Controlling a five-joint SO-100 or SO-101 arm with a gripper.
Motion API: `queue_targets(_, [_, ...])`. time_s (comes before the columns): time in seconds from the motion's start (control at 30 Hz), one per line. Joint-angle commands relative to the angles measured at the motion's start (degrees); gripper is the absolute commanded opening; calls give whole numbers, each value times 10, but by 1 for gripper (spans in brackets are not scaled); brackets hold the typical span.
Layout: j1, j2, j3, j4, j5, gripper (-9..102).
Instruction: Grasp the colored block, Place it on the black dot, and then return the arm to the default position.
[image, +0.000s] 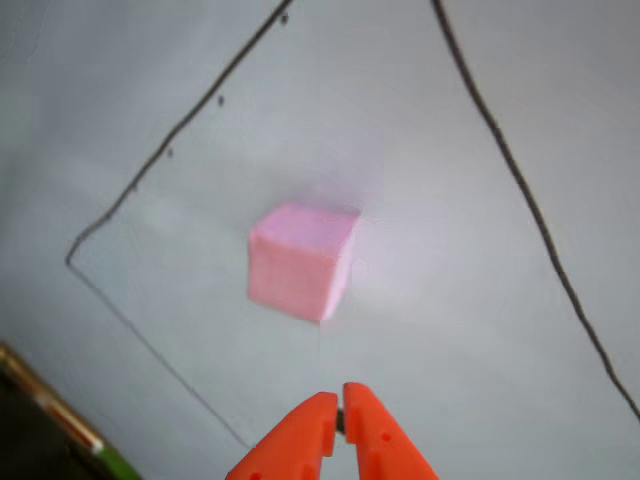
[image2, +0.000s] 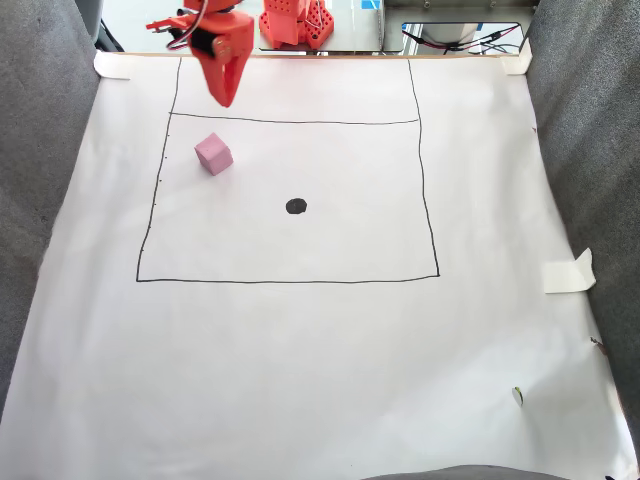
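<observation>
The colored block (image2: 213, 154) is a pale pink cube lying on white paper inside the drawn rectangle, near its upper left corner in the fixed view. The other view shows the colored block (image: 300, 260) close up at its centre. The black dot (image2: 296, 206) sits near the rectangle's middle, to the right of and below the block in the fixed view. My orange gripper (image2: 226, 100) hangs above the paper just beyond the block, tips pointing down. In the other view the gripper (image: 340, 402) rises from the bottom edge, jaws shut and empty, short of the block.
White paper (image2: 320, 360) covers the table, with a black drawn rectangle (image2: 290, 281) on it. Grey fabric (image2: 40, 150) flanks both sides. The arm's orange base (image2: 295, 25) and cables stand at the far edge. A piece of tape (image2: 570, 272) sticks at the right.
</observation>
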Motion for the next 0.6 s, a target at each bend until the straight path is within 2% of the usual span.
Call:
queue_targets(0.0, [25,-37,-96,43,9,0])
queue_targets(0.23, [47,-166,-207,113,7,0])
queue_targets(0.57, [50,-257,-316,138,-12,0])
